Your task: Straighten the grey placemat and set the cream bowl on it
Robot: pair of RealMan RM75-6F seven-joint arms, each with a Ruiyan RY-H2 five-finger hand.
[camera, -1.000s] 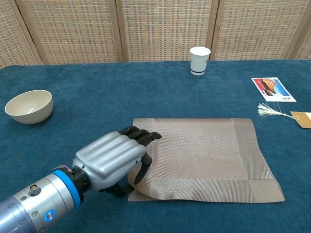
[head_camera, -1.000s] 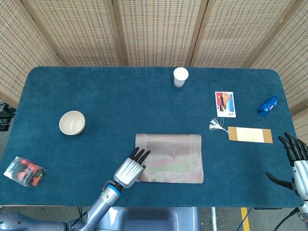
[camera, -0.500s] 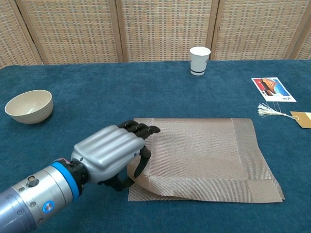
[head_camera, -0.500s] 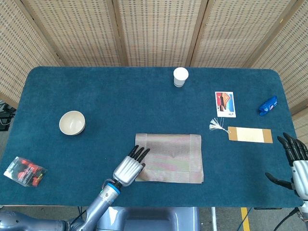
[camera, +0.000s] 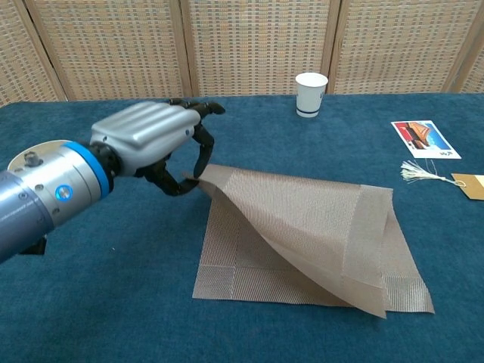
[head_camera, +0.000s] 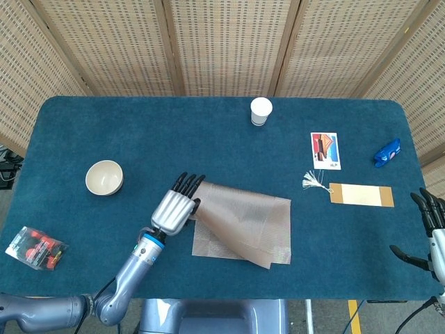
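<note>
Only overhead, right hand [head_camera: 432, 236] visible

The left hand [camera: 155, 144] is rising off the table and moving away from the robot, toward the far left corner of the grey placemat [camera: 318, 227]. A second ago it was lying low at the mat's near left corner; now it is pinching that corner between thumb and fingers [camera: 198, 113] and holding it up in the air. The mat is no longer lying flat: its near left part is being lifted and folded over toward the far edge, forming a sloping sheet whose upper side still faces up, with a second layer showing beneath it at the near edge. The right hand [head_camera: 432, 233] is shifting slightly toward the frame's right edge in the head view
</note>
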